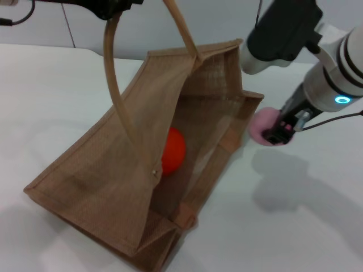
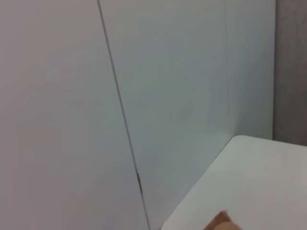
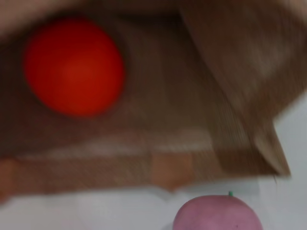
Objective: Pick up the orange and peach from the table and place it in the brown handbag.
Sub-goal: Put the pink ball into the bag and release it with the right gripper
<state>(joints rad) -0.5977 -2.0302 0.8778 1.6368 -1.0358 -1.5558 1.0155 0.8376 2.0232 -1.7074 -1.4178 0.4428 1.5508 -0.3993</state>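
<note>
Bag held open on the table, orange inside, peach outside at my right gripper.

From the left: my left gripper (image 1: 110, 8) is up at the top edge of the head view with a handle (image 1: 113, 79) of the bag (image 1: 96, 181) looped up into it; I cannot tell how its fingers are set, and its wrist view shows only a wall panel, the table (image 2: 259, 182) and a scrap of brown. The bag lies tilted with its mouth gaping toward the right. The orange (image 1: 173, 150) rests inside it against the woven wall, also clear in the right wrist view (image 3: 74, 67). Just right of the bag's mouth, the peach (image 1: 264, 126) is held up off the table (image 1: 306, 226) in my right gripper (image 1: 279, 135).
</note>
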